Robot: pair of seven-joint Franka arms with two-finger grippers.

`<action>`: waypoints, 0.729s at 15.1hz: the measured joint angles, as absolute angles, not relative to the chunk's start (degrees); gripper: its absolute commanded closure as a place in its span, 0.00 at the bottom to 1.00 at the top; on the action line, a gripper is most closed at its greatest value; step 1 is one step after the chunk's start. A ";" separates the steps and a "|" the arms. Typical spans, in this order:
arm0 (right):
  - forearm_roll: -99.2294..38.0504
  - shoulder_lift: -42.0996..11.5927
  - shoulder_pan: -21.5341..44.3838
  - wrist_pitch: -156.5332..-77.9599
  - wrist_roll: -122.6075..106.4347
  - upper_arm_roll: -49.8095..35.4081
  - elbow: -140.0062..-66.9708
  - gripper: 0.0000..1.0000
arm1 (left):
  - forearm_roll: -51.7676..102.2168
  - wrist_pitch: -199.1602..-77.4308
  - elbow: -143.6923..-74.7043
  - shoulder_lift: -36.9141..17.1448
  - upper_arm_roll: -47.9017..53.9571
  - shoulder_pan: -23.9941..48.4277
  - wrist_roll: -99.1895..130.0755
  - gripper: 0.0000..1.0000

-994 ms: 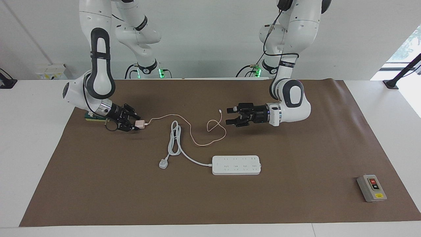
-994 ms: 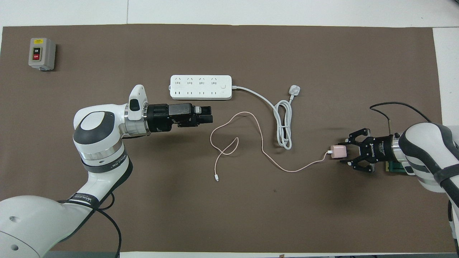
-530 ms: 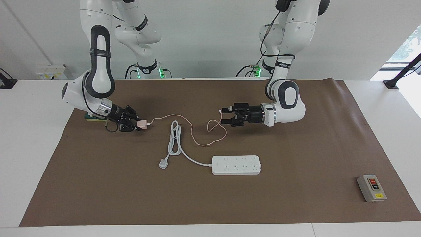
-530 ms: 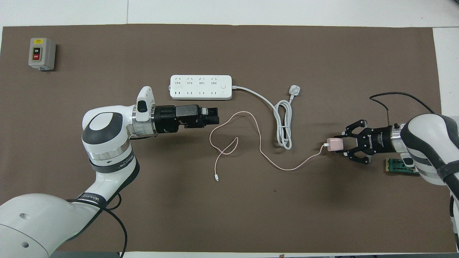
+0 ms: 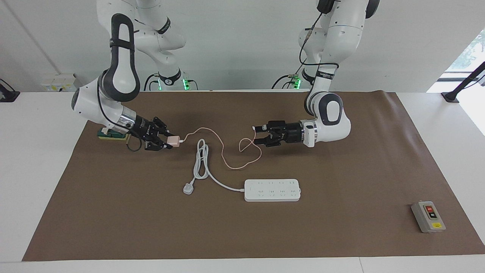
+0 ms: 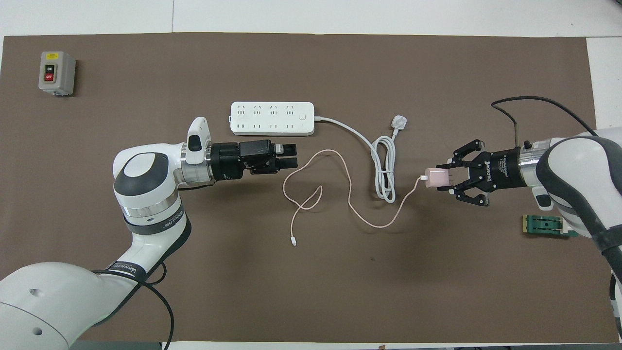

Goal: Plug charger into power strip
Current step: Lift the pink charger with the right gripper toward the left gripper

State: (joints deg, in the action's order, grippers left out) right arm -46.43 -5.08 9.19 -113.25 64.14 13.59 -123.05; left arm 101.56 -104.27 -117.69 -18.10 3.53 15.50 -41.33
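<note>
Charger [image 5: 174, 141] progress, from the facing view: the pink cube is pinched in the right pincer [image 5: 165, 141], which carries it well above the brown mat on the worktop [image 5: 341, 242], toward the right arm's end and well apart from the power strip [image 5: 272, 190]. Its thin cable trails in loops across the mat toward the middle. The strip lies flat near the middle of the worktop, closer to the edge away from the robots, with every socket bare. So the pickup looks done, while the carry, the lining-up of the pins and the push into a socket are all left. The left pincer [image 5: 257, 135] hovers over the cable's loop with its fingers spread and nothing between them; that arm waits.

From the overhead view: the charger [image 6: 436, 177] sits between the fingertips of the right pincer [image 6: 444, 177], prongs pointing back into the pincer. The power strip [image 6: 272, 118] lies with its sockets facing up and its thick cord running off toward the right arm's end. The left pincer [image 6: 290, 154] is over bare mat just short of the strip's near long edge, spread and holding nothing. A small grey switch box [image 6: 57, 73] stands near the corner at the left arm's end, away from the robots, and plays no part.
</note>
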 measured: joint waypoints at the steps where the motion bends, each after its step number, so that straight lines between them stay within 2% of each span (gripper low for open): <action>1: -46.43 -4.58 9.97 -112.84 65.53 13.54 -122.68 1.00 | 101.56 -104.28 -117.69 -18.10 3.53 15.50 -41.22 0.00; 7: -48.22 -3.90 13.14 -112.28 73.08 12.86 -119.17 1.00 | 101.57 -104.35 -117.68 -18.10 3.53 15.90 -40.93 0.00; 11: -48.23 -3.24 18.03 -112.41 77.69 12.27 -118.52 1.00 | 101.59 -104.42 -117.67 -18.10 3.54 16.25 -40.93 0.00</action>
State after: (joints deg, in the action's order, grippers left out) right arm -48.23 -3.24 18.03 -112.41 77.69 12.27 -118.52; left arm 101.59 -104.42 -117.67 -18.10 3.54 16.25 -40.93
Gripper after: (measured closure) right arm 0.533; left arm 0.000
